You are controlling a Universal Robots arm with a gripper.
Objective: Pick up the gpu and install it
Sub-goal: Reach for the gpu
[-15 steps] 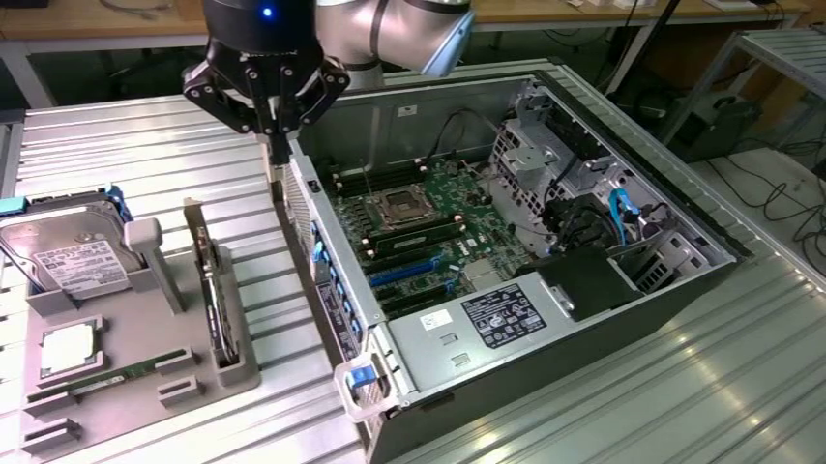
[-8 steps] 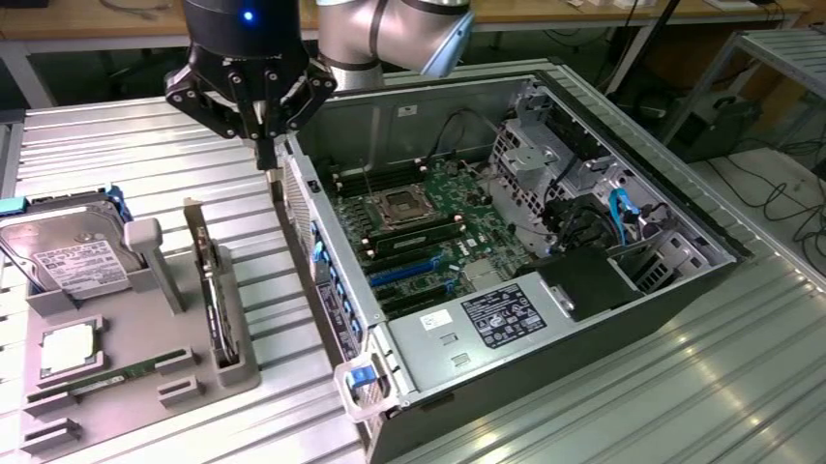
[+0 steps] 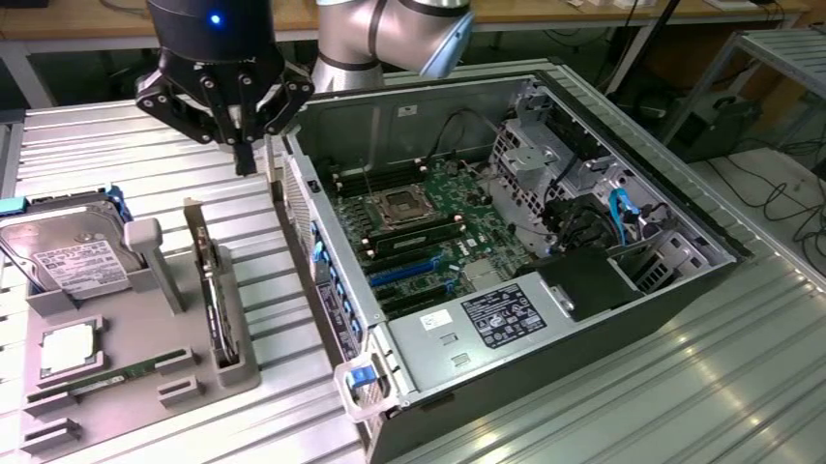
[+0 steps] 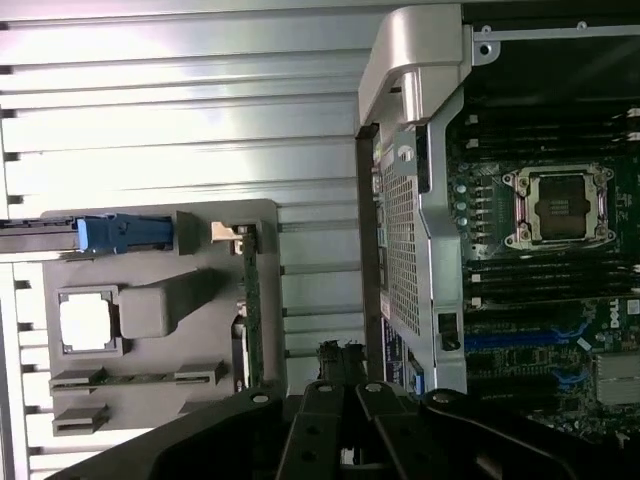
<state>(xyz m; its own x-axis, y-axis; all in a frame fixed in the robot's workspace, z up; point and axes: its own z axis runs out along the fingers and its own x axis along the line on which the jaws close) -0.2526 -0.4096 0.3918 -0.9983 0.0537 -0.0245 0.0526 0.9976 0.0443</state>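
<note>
Gpu stands on edge in the gray holder on the table, beside the open computer case. Jaws hang above the table near the case's corner, pressed together, empty.

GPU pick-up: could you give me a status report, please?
Gripper shut, empty, above the table beside the case. GPU standing on edge in the tray, untouched. Nothing between them.

You see a ribbed, glossy metal table; a matt grey plastic holder; a dull sheet-metal computer case.
</note>
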